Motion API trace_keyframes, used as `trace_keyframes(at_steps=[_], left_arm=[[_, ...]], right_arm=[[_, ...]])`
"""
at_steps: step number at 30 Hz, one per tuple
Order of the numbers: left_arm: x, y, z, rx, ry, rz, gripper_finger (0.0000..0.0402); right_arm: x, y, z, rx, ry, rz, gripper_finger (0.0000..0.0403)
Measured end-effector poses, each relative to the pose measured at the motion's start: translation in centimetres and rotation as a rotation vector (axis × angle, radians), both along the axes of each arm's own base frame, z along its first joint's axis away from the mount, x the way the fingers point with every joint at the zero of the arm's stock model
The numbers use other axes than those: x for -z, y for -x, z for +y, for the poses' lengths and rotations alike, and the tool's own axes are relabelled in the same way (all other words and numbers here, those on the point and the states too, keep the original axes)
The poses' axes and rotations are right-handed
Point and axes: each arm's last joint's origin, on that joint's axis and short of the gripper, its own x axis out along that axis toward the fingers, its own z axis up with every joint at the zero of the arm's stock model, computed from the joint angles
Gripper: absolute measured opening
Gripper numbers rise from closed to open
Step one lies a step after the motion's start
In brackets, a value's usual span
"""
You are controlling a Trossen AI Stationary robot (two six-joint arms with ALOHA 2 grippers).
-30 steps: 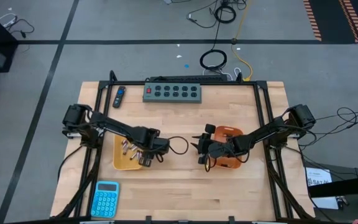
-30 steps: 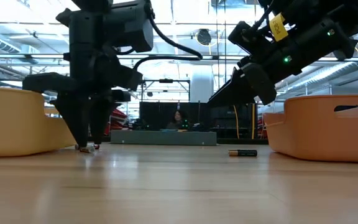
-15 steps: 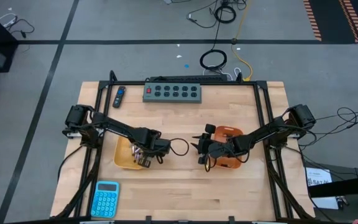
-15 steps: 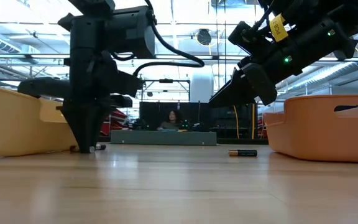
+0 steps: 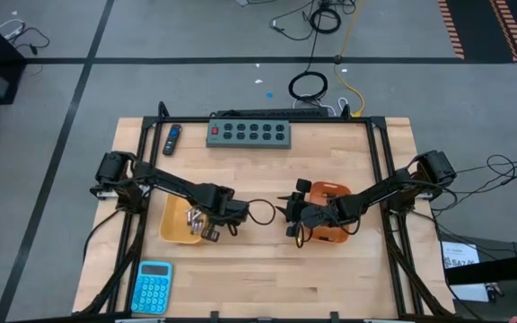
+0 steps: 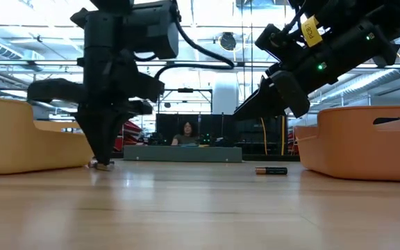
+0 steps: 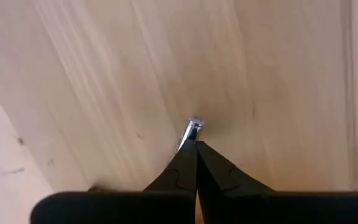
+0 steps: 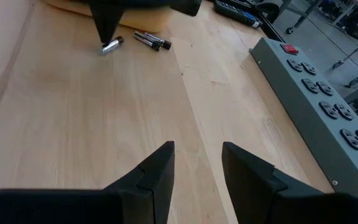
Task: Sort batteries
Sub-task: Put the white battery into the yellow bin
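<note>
Silvery battery (image 7: pixel 193 129) lies at left claw (image 7: pixel 195 149) tips.

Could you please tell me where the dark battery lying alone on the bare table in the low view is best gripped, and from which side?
Grip the dark battery across the middle of its barrel, coming straight down from above. It lies flat on its side on the table, so only its long sides offer the fingers a hold. The open right end effector would probably suit.
</note>
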Motion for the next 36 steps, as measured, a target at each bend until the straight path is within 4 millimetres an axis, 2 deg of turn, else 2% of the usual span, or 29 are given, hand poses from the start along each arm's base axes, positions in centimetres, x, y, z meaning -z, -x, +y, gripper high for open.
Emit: trace_keyframes(at_steps=[4, 9, 13, 17, 21, 25, 28, 36], left_arm=[[-0.5, 0.1, 0.0, -0.024, -0.007, 0.028, 0.0003], [-2.8, 0.5, -0.1, -0.104, -0.018, 0.069, 0.0003], [-4.9, 1.0, -0.4, -0.138, -0.015, -0.024, 0.0003], [-5.7, 0.7, -0.3, -0.191, -0.037, -0.113, 0.0013], [-5.1, 0.0, -0.2, -0.178, -0.036, -0.142, 0.0059], [-3.9, -0.5, 0.1, -0.162, -0.061, -0.108, 0.0123], [-3.0, -0.8, 0.2, -0.125, -0.074, -0.076, 0.0153], [-1.1, -1.0, 0.3, -0.006, -0.090, 0.009, 0.0149]], right_arm=[[0.1, 0.0, 0.0, 0.000, -0.004, 0.007, 0.0125], [0.1, 0.1, 0.0, 0.003, -0.009, 0.011, 0.0125], [0.1, 0.1, 0.0, 0.003, -0.010, 0.010, 0.0125], [0.1, 0.0, 0.1, 0.002, -0.012, 0.002, 0.0125], [0.0, 0.0, 0.1, -0.003, -0.015, 0.000, 0.0125], [0.0, 0.0, 0.2, -0.023, -0.029, -0.003, 0.0125], [0.0, 0.0, 0.3, -0.025, -0.027, -0.002, 0.0125], [0.0, 0.0, 0.3, -0.032, -0.016, 0.005, 0.0125]])
